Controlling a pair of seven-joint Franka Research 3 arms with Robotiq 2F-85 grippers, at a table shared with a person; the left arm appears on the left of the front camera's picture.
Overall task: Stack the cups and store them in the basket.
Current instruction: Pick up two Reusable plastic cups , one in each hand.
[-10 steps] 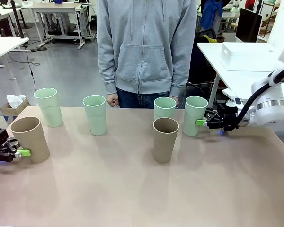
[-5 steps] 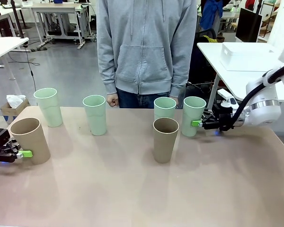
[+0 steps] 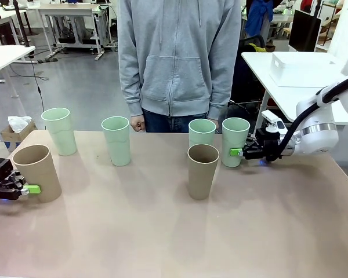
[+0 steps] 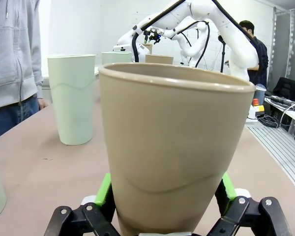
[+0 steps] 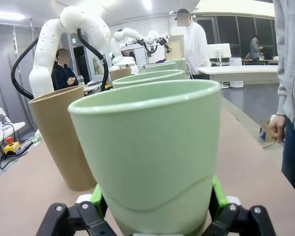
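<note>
Six cups, all upright and separate on the table (image 3: 162,231), nothing stacked yet, so I'd call this the very start of the stacking part.

The tan cup (image 3: 37,172) by the left edge has the left gripper (image 3: 30,187) around its lower part. The fingers are spread wide with the green pads (image 4: 104,189) one each side of the wall, and there's no squeeze that I can see. Same deal toward the far right corner: the right gripper (image 3: 239,152) comes in sideways at a mint cup (image 3: 236,142), with its pads (image 5: 214,194) either side and the jaws wide apart. Can't tell in either wrist view whether the pads actually touch the plastic or sit just off it.

The rest:
- A second tan cup (image 3: 203,171) is around the middle.
- Another mint cup (image 3: 202,132) is just behind it, close beside the one being grabbed.
- Two more mint ones are along the far edge, one (image 3: 116,141) left of middle and one (image 3: 58,130) near the far left corner.

The basket (image 3: 304,68) looks to be the white bin on the side table past the far right corner, well apart from everything. A person (image 3: 180,58) stands at the far edge.

My read: both grippers need to close next, firm but gentle since these cups look light, then lift straight up. The right one has a neighbour close by, so knocking that over is the risk. After that, line a cup up over another's rim and lower it in.
</note>
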